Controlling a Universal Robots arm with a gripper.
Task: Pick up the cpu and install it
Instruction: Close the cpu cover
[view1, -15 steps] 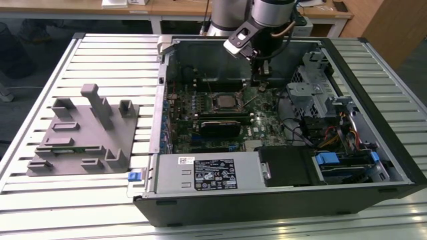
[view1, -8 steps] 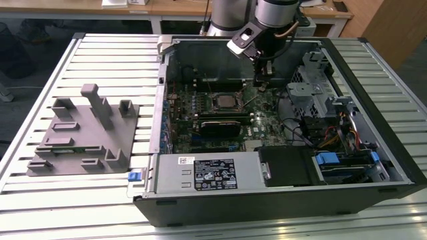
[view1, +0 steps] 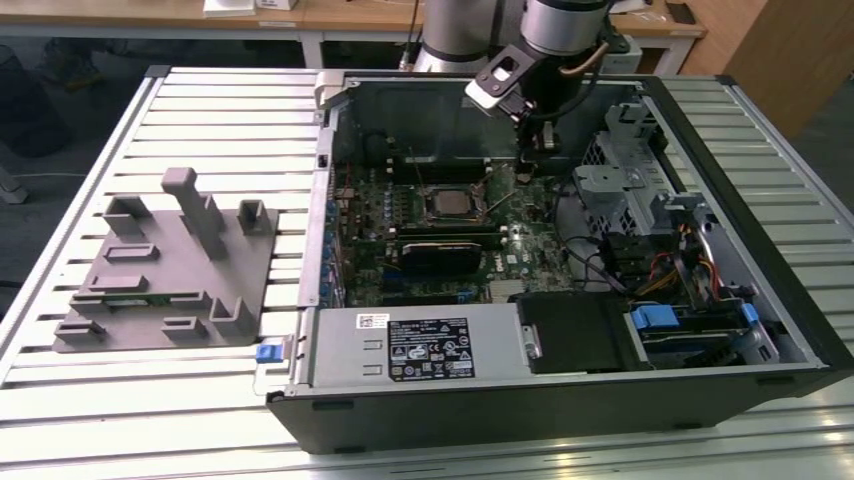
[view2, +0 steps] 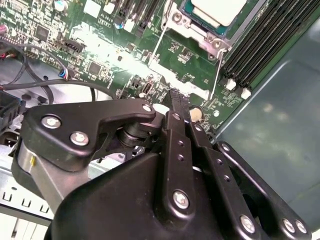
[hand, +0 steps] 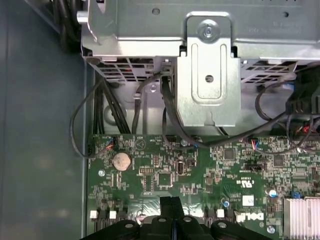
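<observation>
Since the cpu (view2: 215, 9) already seems seated in its socket (view2: 175, 20), the gripper (view2: 178, 100) hangs nearby over the board (hand: 150, 165), jaws closed on nothing.

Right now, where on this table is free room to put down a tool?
The slatted metal table is bare on the far and near sides of the grey plastic fixture, at the exterior view's left. A narrower bare strip borders the black computer case on the exterior view's right. Inside the case it is crowded: green motherboard, cables, silvery drive cage.
</observation>
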